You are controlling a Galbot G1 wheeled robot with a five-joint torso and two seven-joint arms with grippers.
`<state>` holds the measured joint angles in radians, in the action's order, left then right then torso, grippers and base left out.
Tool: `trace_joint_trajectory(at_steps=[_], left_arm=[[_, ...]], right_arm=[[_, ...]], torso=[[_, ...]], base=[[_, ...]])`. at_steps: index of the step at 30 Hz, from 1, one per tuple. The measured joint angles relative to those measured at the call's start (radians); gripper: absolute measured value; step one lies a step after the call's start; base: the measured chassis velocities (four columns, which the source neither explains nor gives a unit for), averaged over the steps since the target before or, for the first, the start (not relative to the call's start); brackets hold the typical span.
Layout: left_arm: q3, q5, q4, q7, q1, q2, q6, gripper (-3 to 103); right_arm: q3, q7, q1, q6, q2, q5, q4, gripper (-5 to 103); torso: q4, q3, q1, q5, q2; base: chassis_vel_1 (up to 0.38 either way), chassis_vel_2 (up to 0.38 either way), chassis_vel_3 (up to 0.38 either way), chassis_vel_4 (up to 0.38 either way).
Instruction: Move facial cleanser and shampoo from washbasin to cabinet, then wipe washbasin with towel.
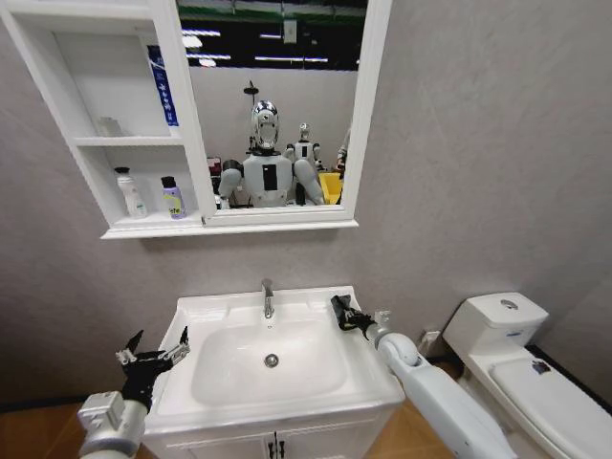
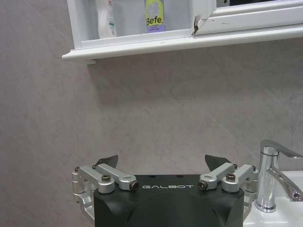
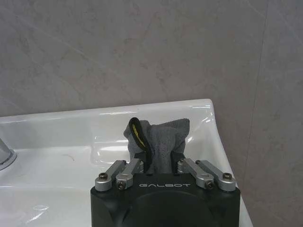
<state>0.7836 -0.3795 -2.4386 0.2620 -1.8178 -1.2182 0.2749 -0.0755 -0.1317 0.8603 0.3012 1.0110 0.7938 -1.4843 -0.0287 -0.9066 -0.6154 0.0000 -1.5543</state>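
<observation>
Grey towel (image 3: 160,138), black-yellow edge, bunched, being released by right pincer (image 3: 158,158) at washbasin (image 1: 229,308) back rim. Two bottles (image 1: 172,198) on cabinet (image 1: 143,226) lower shelf. Left pincer (image 1: 151,354) wide, beside basin.

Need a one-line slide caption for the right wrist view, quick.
Right gripper opening on the towel at the washbasin back rim.

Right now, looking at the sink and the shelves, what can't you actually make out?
- Towel: the right gripper covers its lower part in the right wrist view; whether it touches the washbasin is unclear.
- Bottles on the cabinet lower shelf: the white bottle and purple bottle are cut off by the left wrist view's edge; in the head view their labels are too small to read.
- Left gripper hangs open beside the washbasin.
</observation>
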Motion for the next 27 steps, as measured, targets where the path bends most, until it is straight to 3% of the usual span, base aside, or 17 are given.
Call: trace_joint_trajectory(at_steps=[2, 4, 6, 7, 8, 10, 12, 14, 16, 21, 27], left_arm=[[0.0, 0.0, 0.0, 0.0, 0.0, 0.0, 0.0, 100], [0.0, 0.0, 0.0, 0.0, 0.0, 0.0, 0.0, 100], [0.0, 0.0, 0.0, 0.0, 0.0, 0.0, 0.0, 100], [0.0, 0.0, 0.0, 0.0, 0.0, 0.0, 0.0, 100], [0.0, 0.0, 0.0, 0.0, 0.0, 0.0, 0.0, 100], [0.0, 0.0, 0.0, 0.0, 0.0, 0.0, 0.0, 100], [0.0, 0.0, 0.0, 0.0, 0.0, 0.0, 0.0, 100], [0.0, 0.0, 0.0, 0.0, 0.0, 0.0, 0.0, 100], [0.0, 0.0, 0.0, 0.0, 0.0, 0.0, 0.0, 100], [0.0, 0.0, 0.0, 0.0, 0.0, 0.0, 0.0, 100], [0.0, 0.0, 0.0, 0.0, 0.0, 0.0, 0.0, 100]], right_arm=[[0.006, 0.0, -0.002, 0.0, 0.007, 0.002, 0.0, 41], [0.007, -0.001, -0.004, -0.001, 0.01, 0.002, 0.0, 41], [0.009, -0.002, -0.009, -0.001, 0.013, 0.003, 0.003, 52], [0.009, -0.002, -0.009, -0.001, 0.013, 0.003, 0.003, 52], [0.009, -0.003, -0.009, 0.0, 0.014, 0.003, 0.004, 63], [0.008, -0.004, -0.008, 0.0, 0.014, 0.003, 0.004, 63], [0.007, -0.005, 0.001, 0.005, 0.011, 0.003, 0.002, 79], [0.006, -0.006, 0.005, 0.007, 0.01, 0.002, 0.0, 79], [-0.003, -0.014, 0.013, 0.009, 0.01, 0.002, -0.009, 95], [-0.03, -0.035, 0.04, 0.006, -0.005, -0.016, -0.069, 100], [-0.118, -0.055, 0.139, -0.063, -0.047, -0.173, -0.221, 100]], torso=[[0.0, 0.0, 0.0, 0.0, 0.0], [0.0, 0.0, 0.0, 0.0, 0.0], [0.0, 0.0, 0.0, -0.0001, 0.0], [0.0, 0.0, 0.0, -0.0001, 0.0], [0.0, 0.0, 0.0, 0.0, 0.0], [0.0, 0.0, 0.0, -0.0001, 0.0], [-0.0001, 0.0, 0.0, 0.0, 0.0], [-0.0002, 0.0, 0.0, -0.0001, 0.0], [-0.0001, 0.0, 0.0, 0.0, 0.0], [0.0001, 0.0, 0.0, 0.0, 0.0], [-0.0001, 0.0, 0.0, 0.0002, 0.0]], base=[[0.0, 0.0, 0.0, 0.0], [0.0, 0.0, 0.0, 0.0], [0.0, 0.0, 0.0, 0.0], [0.0, 0.0, 0.0, 0.0], [0.0, 0.0, 0.0, 0.0], [0.0, 0.0, 0.0, 0.0], [0.0, 0.0, 0.0, 0.0], [0.0, 0.0, 0.0, 0.0], [0.0, 0.0, 0.0, 0.0], [0.0, 0.0, 0.0, 0.0], [0.0, 0.0, 0.0, 0.0]])
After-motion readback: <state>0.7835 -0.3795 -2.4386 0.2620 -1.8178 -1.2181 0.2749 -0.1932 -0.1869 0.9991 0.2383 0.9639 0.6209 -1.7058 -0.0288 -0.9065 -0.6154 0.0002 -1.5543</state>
